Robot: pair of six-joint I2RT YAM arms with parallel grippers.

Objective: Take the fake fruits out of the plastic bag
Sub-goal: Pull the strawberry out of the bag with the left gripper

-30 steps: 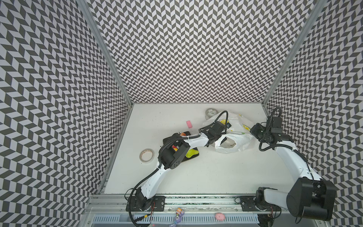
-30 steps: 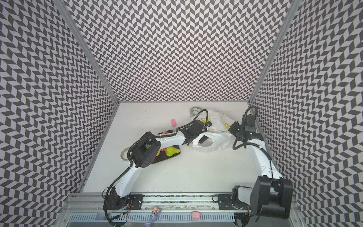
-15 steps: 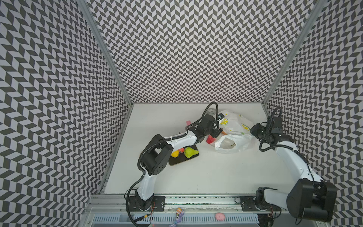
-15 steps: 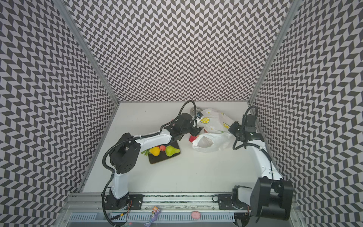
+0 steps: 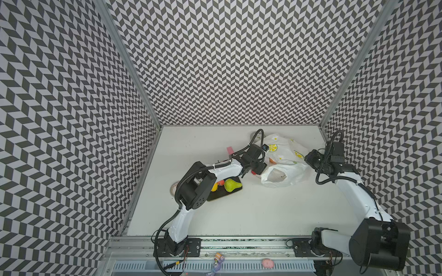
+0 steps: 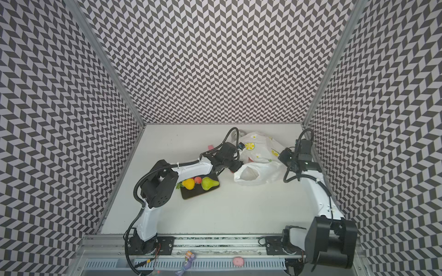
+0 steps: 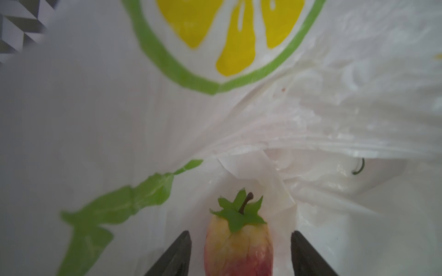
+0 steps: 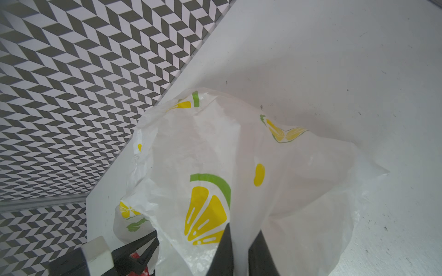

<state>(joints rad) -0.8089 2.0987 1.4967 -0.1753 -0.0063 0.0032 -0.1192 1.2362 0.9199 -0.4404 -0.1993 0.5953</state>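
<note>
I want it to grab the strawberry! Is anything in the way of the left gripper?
Nothing visible is. In the left wrist view the strawberry sits between the left gripper's open fingers, a bare gap on each side. The plastic bag lies behind it, not across it.

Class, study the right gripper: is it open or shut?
Shut. In the right wrist view the right gripper pinches a fold of the plastic bag, with only thin plastic between its two sides.

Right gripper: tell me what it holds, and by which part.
The right gripper is shut on the plastic bag, pinching a fold of its wall between the fingers.
</note>
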